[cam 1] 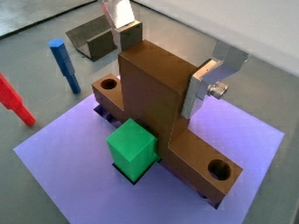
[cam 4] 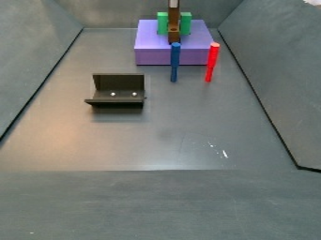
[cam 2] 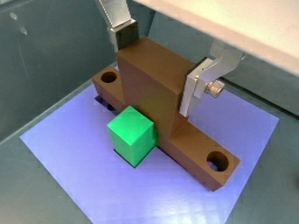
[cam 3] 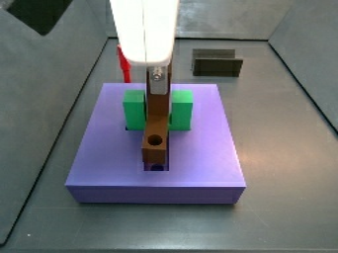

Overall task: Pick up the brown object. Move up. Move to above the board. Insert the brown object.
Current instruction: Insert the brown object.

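The brown object [cam 1: 146,101] is held upright just above the lavender-blue board [cam 1: 70,153], and its crosspiece is over the board's central groove with a round hole at each end. The green block [cam 1: 135,144] sits right beside it. My gripper [cam 1: 160,74] is directly above, and its two fingers close on the bar's top end from opposite sides. Both wrist views show this, with the gripper [cam 2: 158,74], the bar [cam 2: 146,96], the board [cam 2: 82,149] and the green block [cam 2: 132,131]. In a side view the gripper [cam 3: 156,84] holds the bar [cam 3: 156,133] over the board [cam 3: 199,148].
A blue peg [cam 4: 175,62] and a red peg [cam 4: 212,62] stand on the floor just off the board's edge [cam 4: 153,49]. The dark fixture [cam 4: 116,91] stands apart on the grey floor and also shows in a side view [cam 3: 216,63]. Grey walls enclose the area.
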